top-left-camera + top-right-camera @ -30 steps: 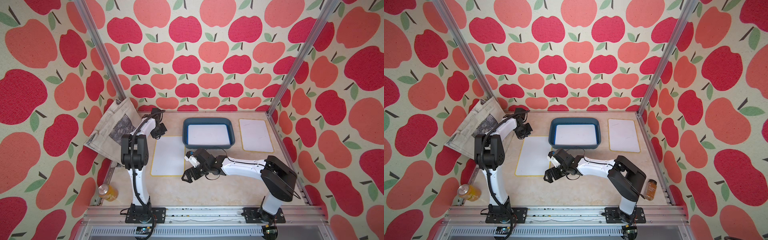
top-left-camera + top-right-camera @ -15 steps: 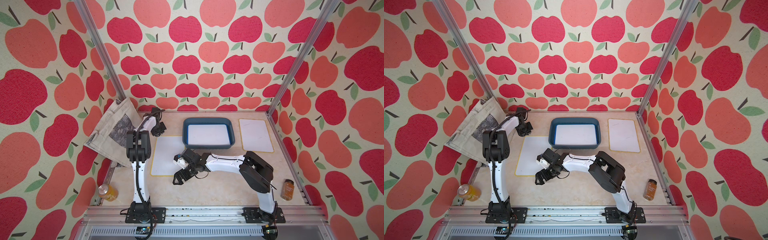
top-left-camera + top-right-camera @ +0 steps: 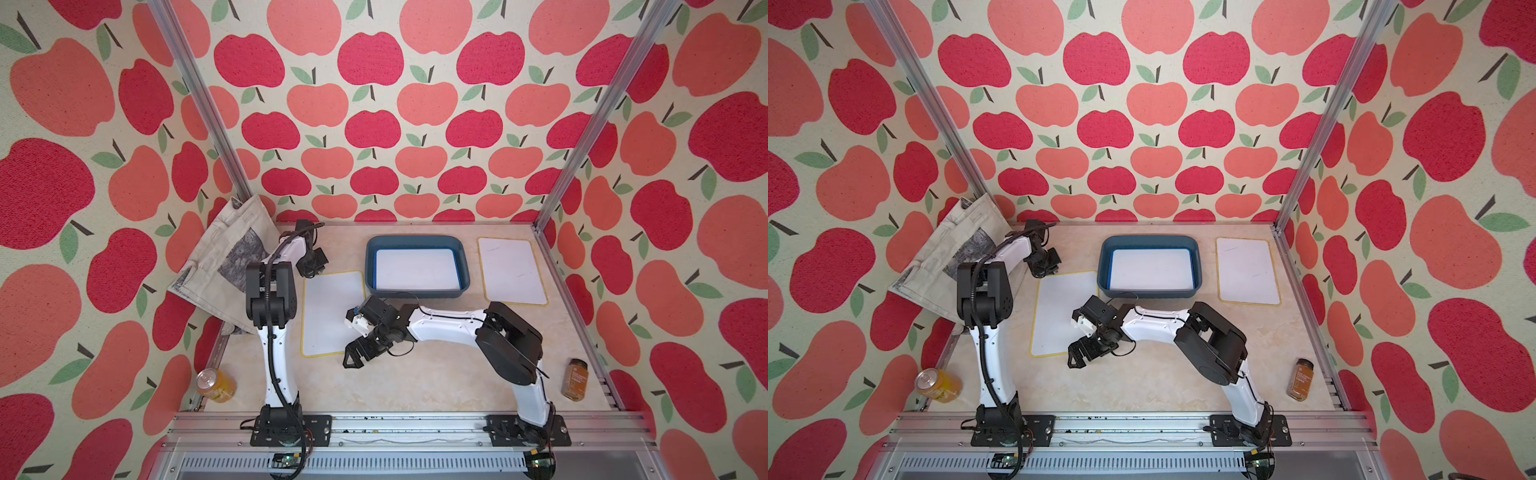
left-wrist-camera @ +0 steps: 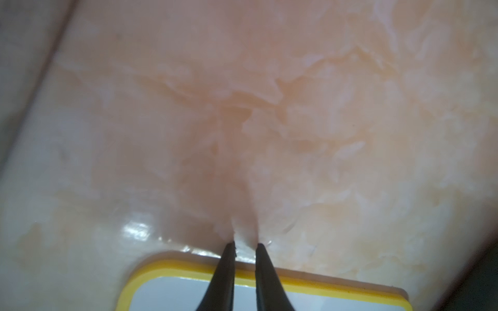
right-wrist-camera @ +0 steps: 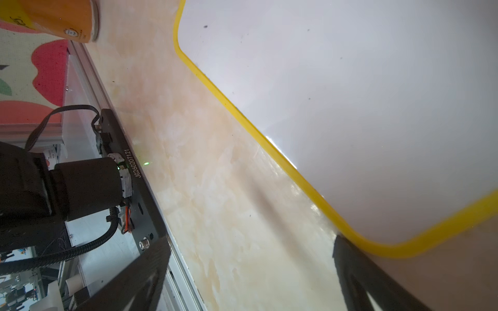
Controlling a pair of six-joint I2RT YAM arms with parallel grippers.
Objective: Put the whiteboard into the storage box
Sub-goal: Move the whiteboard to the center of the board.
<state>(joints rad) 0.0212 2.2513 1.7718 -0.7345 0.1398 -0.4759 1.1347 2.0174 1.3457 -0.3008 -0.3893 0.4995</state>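
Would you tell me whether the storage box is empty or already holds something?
Not empty: a blue-edged whiteboard lies flat inside the storage box.

The tabletop (image 3: 415, 386) looks glossy and marbled, the whiteboard (image 3: 328, 303) smooth, the storage box (image 3: 415, 240) matt plastic.

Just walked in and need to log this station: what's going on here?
Two robot arms are working on the yellow-edged whiteboard, which lies flat on the table beside the storage box. The left gripper is at its far corner, jaws barely apart. The right gripper, open, is at its near corner. Neither holds it yet. The box already contains a blue-edged board; a third board lies on its other side.
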